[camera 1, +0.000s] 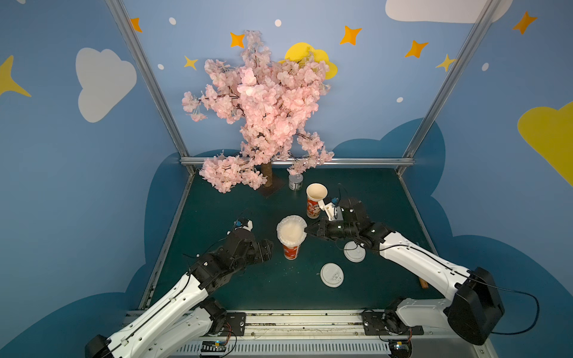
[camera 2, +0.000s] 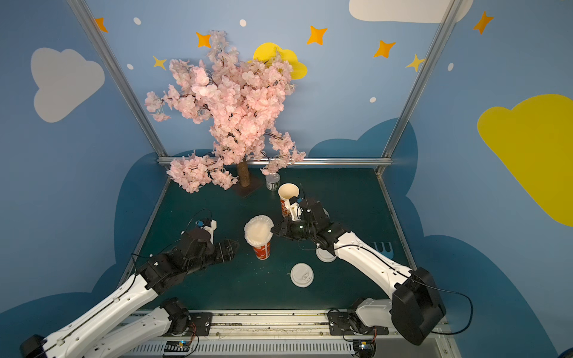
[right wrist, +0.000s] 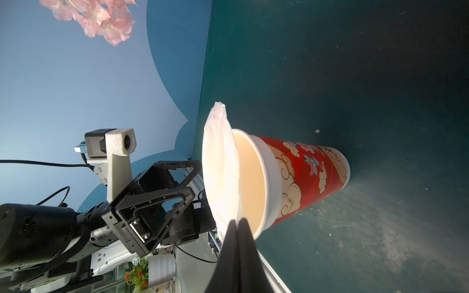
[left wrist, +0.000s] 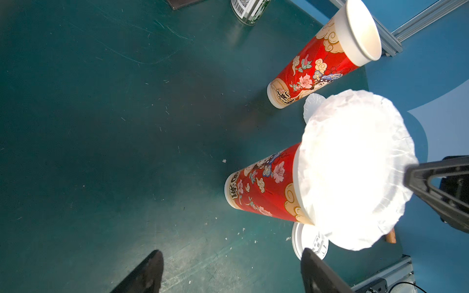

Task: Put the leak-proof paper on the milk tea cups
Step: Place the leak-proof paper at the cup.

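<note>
A tall red printed milk tea cup (camera 1: 291,250) stands mid-table with a round pleated white leak-proof paper (camera 1: 291,231) lying slightly tilted over its mouth. My right gripper (camera 1: 307,231) is shut on the paper's right edge; in the right wrist view its tips (right wrist: 237,222) pinch the sheet (right wrist: 218,165) at the cup (right wrist: 304,177) rim. The other cup (camera 1: 314,201) stands uncovered farther back. Beside that cup's base, the edge of another pleated white sheet (left wrist: 311,106) shows on the table. My left gripper (camera 1: 270,248) hangs open and holds nothing, just left of the near cup (left wrist: 266,187).
Two white plastic lids (camera 1: 354,251) (camera 1: 331,275) lie on the green table right of the near cup, one partly under my right arm. A small grey can (camera 1: 295,181) and a pink blossom tree (camera 1: 263,108) stand at the back. Metal frame rails border the table.
</note>
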Available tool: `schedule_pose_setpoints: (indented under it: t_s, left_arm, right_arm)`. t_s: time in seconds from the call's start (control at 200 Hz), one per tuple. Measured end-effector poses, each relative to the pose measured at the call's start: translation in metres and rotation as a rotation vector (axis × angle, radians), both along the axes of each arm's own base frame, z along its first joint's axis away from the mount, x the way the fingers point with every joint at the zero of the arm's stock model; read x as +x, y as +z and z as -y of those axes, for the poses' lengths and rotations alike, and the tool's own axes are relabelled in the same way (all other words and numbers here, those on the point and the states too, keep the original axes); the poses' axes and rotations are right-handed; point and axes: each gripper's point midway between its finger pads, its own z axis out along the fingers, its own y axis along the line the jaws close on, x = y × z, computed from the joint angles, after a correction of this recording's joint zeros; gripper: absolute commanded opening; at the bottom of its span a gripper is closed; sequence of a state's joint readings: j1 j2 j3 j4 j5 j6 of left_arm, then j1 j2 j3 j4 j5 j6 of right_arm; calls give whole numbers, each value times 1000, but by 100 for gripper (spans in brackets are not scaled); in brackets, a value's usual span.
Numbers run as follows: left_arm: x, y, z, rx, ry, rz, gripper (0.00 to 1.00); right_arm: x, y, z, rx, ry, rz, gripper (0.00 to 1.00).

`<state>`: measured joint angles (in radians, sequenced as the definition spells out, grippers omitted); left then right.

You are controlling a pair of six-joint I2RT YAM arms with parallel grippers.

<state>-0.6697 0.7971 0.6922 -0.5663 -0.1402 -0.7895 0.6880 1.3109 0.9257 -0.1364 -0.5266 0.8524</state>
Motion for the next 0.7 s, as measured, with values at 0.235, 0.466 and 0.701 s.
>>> schedule_pose_setpoints:
  t_s: [0.235, 0.466, 0.701]
  left_arm:
    - [0, 0, 0, -6, -2, -3, 85]
    - [3, 0, 2, -10, 0, -2, 86]
    - [5, 0, 2, -12, 3, -2, 86]
  right_arm:
    - [-2, -3, -1, 2, 15, -18, 0]
    - [2, -3, 2, 1, 3, -18, 7]
    - [2, -4, 4, -4, -1, -23, 11]
